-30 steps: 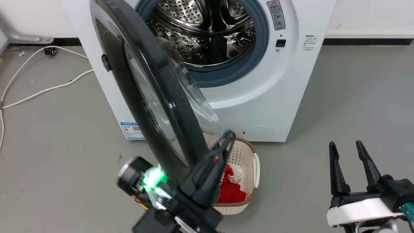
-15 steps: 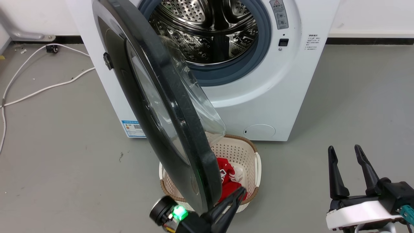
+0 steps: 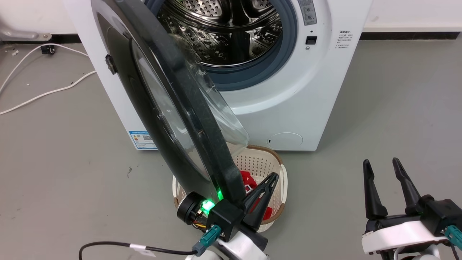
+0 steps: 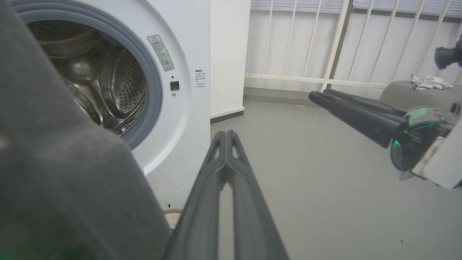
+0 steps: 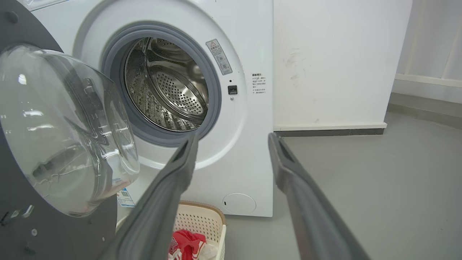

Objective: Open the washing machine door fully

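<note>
While the washing machine door point(image 3: 187, 119) stands half open before the washing machine point(image 3: 288, 101), we judge mid-swing: left gripper point(image 3: 271, 178), closed tight on nothing, must push it wider; right gripper point(image 3: 380, 162) gapes empty.

Grey floor point(image 3: 379, 108): washing machine point(image 3: 288, 101), basket point(image 3: 267, 162) (red cloth point(image 3: 249, 178) inside), white cable point(image 3: 54, 90).

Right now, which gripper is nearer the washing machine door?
Left. The left gripper, shut, sits right beside the lower edge of the washing machine door, above the basket. The right gripper, open, hangs well off to its right.
</note>
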Controlling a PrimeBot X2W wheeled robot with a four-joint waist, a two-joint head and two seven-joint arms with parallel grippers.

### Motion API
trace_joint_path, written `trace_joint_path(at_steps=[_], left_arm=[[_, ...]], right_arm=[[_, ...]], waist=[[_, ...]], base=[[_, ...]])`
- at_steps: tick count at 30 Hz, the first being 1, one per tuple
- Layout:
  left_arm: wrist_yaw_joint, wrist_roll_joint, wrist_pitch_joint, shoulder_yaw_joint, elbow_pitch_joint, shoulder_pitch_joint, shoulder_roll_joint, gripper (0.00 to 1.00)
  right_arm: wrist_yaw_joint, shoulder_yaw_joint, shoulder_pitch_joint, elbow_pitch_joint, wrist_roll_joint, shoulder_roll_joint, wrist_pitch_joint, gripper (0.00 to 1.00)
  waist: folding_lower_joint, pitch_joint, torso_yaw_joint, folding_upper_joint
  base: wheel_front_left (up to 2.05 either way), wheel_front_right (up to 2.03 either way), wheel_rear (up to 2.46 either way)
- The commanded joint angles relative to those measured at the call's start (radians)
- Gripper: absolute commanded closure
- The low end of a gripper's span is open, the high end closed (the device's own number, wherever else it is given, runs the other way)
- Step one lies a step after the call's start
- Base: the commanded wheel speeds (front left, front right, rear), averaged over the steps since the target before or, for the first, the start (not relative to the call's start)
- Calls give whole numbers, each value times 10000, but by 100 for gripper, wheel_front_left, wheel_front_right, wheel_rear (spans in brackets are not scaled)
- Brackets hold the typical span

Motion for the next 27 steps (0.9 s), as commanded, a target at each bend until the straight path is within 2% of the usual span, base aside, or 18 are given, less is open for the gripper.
trace_joint_path(at_steps=[1,7,13,27], left_arm=[[209,-85,-13,292,177,-231,141,100],[695,-57,8,714,198,-33,164,100],[1039,83,8,997,-503,779,196,100],[1635,-80,4,1470,-2200,3180,415,100]], right_arm=[[-7,14,-100,35,48,12,-17,0],[-7,1,-91,135,140,12,-17,0],[-7,-22,-1,272,261,14,-17,0],[-7,-65,192,428,323,12,-17,0]], waist=[[0,20,-15,-1],[0,13,4,-1],[0,-88,244,-1],[0,-311,1683,-1]], base=[[0,0,0],[0,0,0],[0,0,0],[0,0,0]])
